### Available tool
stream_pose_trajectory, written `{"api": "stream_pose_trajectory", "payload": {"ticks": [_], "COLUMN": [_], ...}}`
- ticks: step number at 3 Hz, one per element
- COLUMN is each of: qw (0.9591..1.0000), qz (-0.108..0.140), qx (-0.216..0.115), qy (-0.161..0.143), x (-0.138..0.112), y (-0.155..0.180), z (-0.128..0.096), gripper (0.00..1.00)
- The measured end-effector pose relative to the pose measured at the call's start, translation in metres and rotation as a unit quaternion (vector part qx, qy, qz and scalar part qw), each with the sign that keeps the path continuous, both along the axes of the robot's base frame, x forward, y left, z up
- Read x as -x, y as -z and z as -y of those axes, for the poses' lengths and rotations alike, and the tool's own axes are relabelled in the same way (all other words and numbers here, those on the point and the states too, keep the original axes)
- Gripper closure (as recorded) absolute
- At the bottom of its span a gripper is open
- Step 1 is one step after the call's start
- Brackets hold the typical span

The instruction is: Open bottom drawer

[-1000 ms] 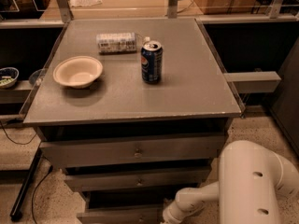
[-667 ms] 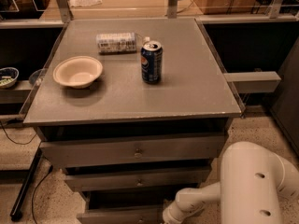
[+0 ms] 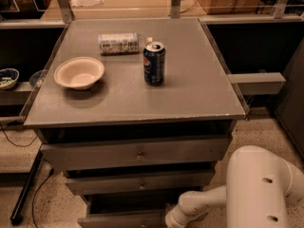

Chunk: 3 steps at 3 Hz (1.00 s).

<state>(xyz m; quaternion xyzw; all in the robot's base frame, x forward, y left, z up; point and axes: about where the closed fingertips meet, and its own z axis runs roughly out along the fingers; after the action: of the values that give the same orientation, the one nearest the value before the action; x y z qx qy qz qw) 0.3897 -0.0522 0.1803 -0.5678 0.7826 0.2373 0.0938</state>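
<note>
The grey cabinet has three drawer fronts stacked under its top. The bottom drawer (image 3: 121, 219) is the lowest one, its front cut off by the frame's lower edge, with a dark gap above it; its knob just shows. My white arm reaches down and left from the lower right. My gripper (image 3: 172, 221) is at the bottom edge of the view, right beside the bottom drawer's right end, and is mostly cut off there.
On the cabinet top (image 3: 199, 84) stand a cream bowl (image 3: 79, 72), a blue soda can (image 3: 154, 63) and a lying bottle (image 3: 118, 42). The top drawer (image 3: 137, 153) and middle drawer (image 3: 140, 182) each show a knob. A black cable (image 3: 26, 194) lies on the floor at the left.
</note>
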Motion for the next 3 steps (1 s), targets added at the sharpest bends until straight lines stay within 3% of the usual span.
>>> {"api": "stream_pose_trajectory", "payload": {"ticks": [3], "qw": [0.9999], "qz": [-0.001], "qx": [-0.008], "qy": [-0.007], "x": [0.0034], "y": [-0.0006], "z": [-0.0001], "gripper": [0.00]}}
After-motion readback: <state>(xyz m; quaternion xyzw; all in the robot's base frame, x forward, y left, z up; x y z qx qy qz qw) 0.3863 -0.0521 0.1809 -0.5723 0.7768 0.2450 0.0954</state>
